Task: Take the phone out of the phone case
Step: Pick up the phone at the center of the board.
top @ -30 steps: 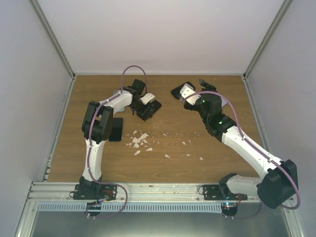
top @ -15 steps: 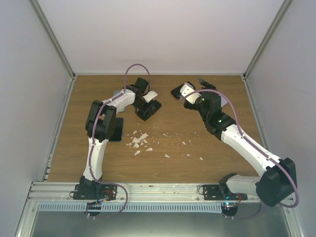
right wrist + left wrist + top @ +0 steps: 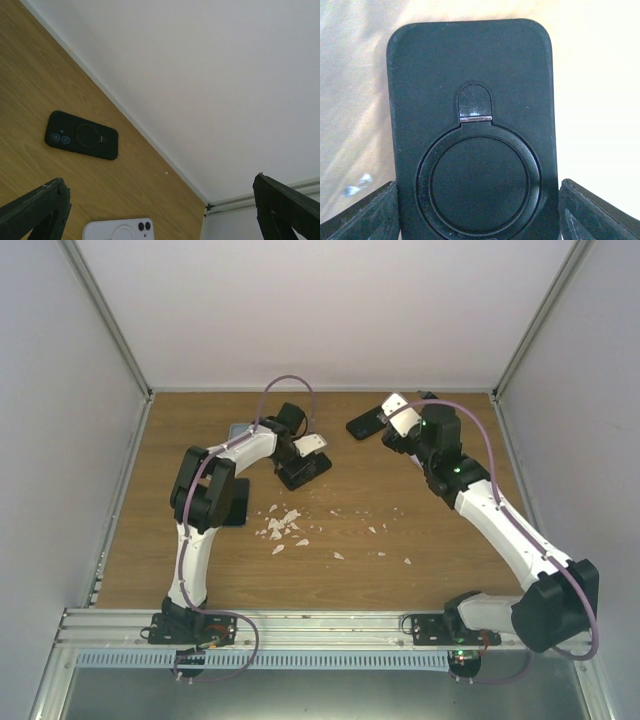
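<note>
A black phone case (image 3: 472, 100) with a round ring stand on its back fills the left wrist view. Only its back shows, so any phone inside is hidden. My left gripper (image 3: 479, 182) has a finger against each long side of it. In the top view the left gripper (image 3: 303, 453) holds the case (image 3: 308, 470) low over the wooden table (image 3: 440, 540) at the back middle. My right gripper (image 3: 392, 418) is raised at the back right, and in the right wrist view it (image 3: 160, 177) is wide open and empty.
A black phone-shaped thing (image 3: 81, 135) with two lenses lies on the table, also in the top view (image 3: 364, 424). A white one (image 3: 117, 230) lies nearer the right gripper. White scraps (image 3: 283, 525) litter the middle. A black flat rectangle (image 3: 237, 503) lies by the left elbow.
My right gripper has shifted slightly back and right, still near the black phone-shaped thing. My left gripper has shifted slightly right with the case.
</note>
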Robot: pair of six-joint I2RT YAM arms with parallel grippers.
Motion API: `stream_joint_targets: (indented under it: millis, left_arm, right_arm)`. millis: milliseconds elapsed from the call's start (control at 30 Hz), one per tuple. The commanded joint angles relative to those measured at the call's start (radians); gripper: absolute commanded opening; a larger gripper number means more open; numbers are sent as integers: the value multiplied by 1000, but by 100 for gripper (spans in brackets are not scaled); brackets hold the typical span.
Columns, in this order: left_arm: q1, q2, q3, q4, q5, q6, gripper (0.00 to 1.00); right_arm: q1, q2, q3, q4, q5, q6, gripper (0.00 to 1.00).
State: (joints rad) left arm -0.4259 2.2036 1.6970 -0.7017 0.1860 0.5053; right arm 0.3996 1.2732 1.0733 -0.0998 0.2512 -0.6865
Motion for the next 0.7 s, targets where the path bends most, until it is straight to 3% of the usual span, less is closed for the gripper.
stream_joint_targets:
  millis: [0, 333, 400, 533, 667]
  left_arm:
    - [-36, -106, -47, -5, 75, 162, 62]
    - [-70, -202, -144, -6, 168, 365, 57]
    - [-75, -201, -142, -5, 146, 366, 65]
    - [-71, -168, -86, -2, 87, 234, 95]
    - [-70, -150, -64, -8, 46, 126, 99]
  right_arm:
    - [-35, 13, 45, -74, -62, 96, 100]
    - [-66, 38, 80, -164, -129, 185, 99]
    - [-69, 40, 80, -170, -138, 196, 100]
    - [-71, 41, 85, -186, -146, 218, 100]
    - [-77, 34, 81, -188, -154, 240, 100]
